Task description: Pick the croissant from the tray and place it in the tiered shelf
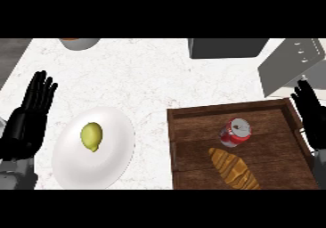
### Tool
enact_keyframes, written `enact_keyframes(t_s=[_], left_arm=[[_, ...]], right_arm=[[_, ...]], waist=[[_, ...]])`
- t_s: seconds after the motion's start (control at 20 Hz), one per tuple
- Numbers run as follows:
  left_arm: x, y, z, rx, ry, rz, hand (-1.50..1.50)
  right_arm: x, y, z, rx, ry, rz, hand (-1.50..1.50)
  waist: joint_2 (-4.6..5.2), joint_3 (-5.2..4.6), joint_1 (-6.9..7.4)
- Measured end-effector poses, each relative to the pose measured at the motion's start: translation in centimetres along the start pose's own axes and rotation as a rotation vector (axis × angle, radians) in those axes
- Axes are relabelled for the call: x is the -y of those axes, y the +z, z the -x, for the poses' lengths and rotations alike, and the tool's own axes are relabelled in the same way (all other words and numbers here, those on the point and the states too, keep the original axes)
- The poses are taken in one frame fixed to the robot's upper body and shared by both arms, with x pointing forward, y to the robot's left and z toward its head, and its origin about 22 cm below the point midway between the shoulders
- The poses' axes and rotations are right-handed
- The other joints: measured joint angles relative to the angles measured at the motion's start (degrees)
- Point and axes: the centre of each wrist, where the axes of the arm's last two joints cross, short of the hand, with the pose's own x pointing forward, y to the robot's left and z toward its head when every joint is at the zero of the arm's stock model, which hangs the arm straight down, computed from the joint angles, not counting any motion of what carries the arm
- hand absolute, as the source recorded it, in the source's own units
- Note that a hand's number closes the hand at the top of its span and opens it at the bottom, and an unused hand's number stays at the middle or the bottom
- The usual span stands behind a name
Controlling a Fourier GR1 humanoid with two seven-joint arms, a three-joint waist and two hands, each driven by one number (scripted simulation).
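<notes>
A golden-brown croissant [234, 168] lies in the near part of a dark wooden tray [192, 116] at the lower right. Just behind the croissant, a red soda can [235, 132] stands upright in the same tray. A grey tiered shelf [292, 66] stands at the far right of the counter. My right hand [313, 116] is open, fingers up, over the tray's right rim, apart from the croissant. My left hand [27, 116] is open and resting at the left edge, fingers up.
A white plate [116, 147] with a yellow-green lemon [91, 136] sits left of the tray. A dark grey box [228, 47] stands at the back. A bowl [79, 42] shows partly at the top left. The counter's left edge runs close to my left hand.
</notes>
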Motion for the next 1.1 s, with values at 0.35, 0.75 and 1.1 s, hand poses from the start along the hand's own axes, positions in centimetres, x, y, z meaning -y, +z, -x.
enact_keyframes(t_s=[0.35,0.75,1.1], left_arm=[[-0.5,2.8,4.4,-0.358,0.001,-0.012,0.0],[0.5,3.3,6.4,-0.597,0.038,0.014,0.0],[0.0,3.1,6.6,-0.63,0.041,0.015,0.0]], right_arm=[[2.4,-1.4,-6.1,0.31,0.128,-0.253,1.5],[7.6,-2.6,-3.5,0.274,0.209,-0.484,-1.5],[10.4,-2.8,-5.9,0.305,0.273,-0.759,-1.5]], waist=[[1.54,-0.75,1.28],[1.62,-0.61,2.01],[1.15,-0.48,1.71]])
